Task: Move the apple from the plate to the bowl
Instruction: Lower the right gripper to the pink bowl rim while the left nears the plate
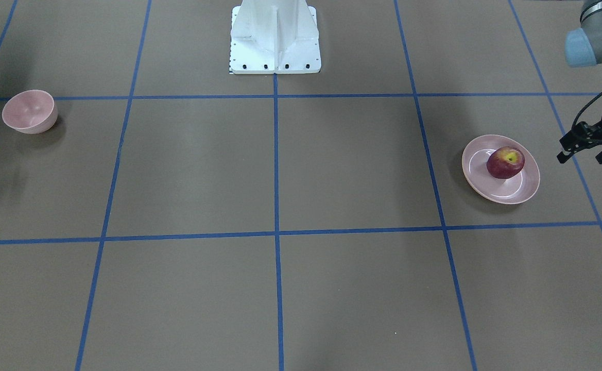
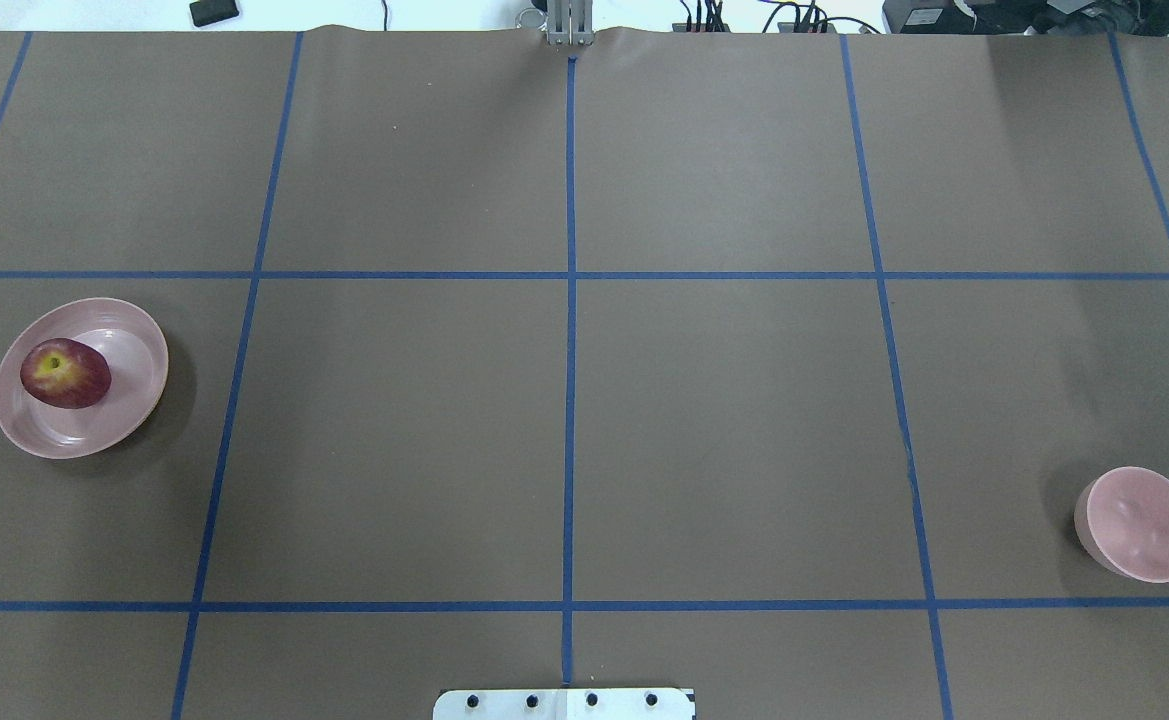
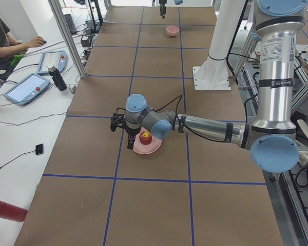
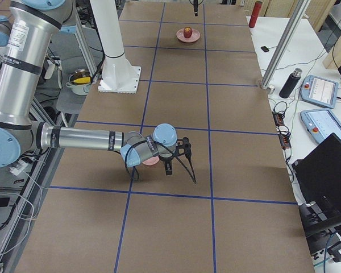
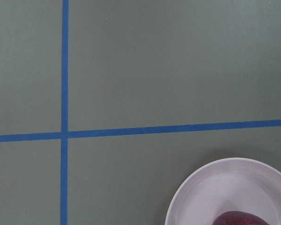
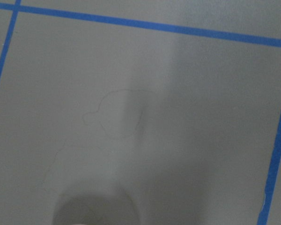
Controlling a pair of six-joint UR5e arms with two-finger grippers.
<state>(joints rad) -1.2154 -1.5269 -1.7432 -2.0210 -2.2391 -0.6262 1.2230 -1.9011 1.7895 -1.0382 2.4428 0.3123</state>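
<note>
The dark red apple [image 1: 505, 162] with a yellow stem patch lies on the wide pale pink plate [image 1: 501, 190] on my left side. It also shows in the overhead view [image 2: 65, 373]. My left gripper [image 1: 584, 148] hangs just outside the plate, at the table's left end, apart from the apple. It is open. The small deep pink bowl [image 2: 1142, 524] stands empty at the far opposite end. My right gripper [image 4: 169, 166] hangs beside the bowl, and it is open. The left wrist view shows the plate's rim [image 5: 196, 187] and the apple's edge [image 5: 239, 219].
The robot's white base [image 1: 275, 36] stands at the middle of the table's robot side. Blue tape lines [image 2: 570, 400] divide the brown table into squares. An operator [image 3: 5, 38], tablets and a bottle are at a side desk beyond the table.
</note>
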